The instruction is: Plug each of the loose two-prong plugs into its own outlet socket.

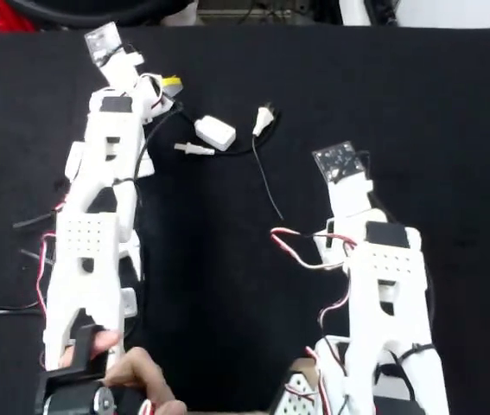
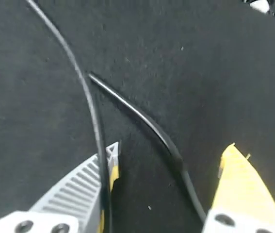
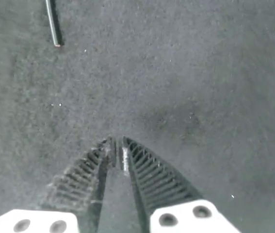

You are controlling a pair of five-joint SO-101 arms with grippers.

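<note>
- a black cloth-covered surface (image 1: 435, 104) carries two white arms. the left arm is at the left of the high frame and the right arm at the lower right.
- a white rectangular outlet block (image 1: 214, 132) lies loose on the cloth in the upper middle of the high frame.
- a small white two-prong plug (image 1: 194, 149) lies just below and left of the outlet block, close beside it and not inserted.
- a second white plug (image 1: 264, 118) lies to the right of the outlet block, apart from it. a thin black cable (image 1: 266, 186) trails from this plug down toward the middle of the frame.
- the left end effector (image 1: 165, 93) sits in the upper left of the high frame, left of the outlet block, and shows a yellow tip.
- in the left wrist view it is spread wide and empty, with a grey ribbed finger (image 2: 86, 177) and a yellow finger (image 2: 241, 187) well apart.
- a thick black cord (image 2: 142, 121) lies on the cloth and runs between those two fingers. a thinner black wire (image 2: 86, 97) passes by the tip of the grey finger.
- the right end effector (image 3: 118, 143) is pressed together, its ribbed fingers meeting at the tips over bare cloth and holding nothing.
- a black cable end (image 3: 53, 26) lies in the upper left of the right wrist frame, well apart from those fingers.
</note>
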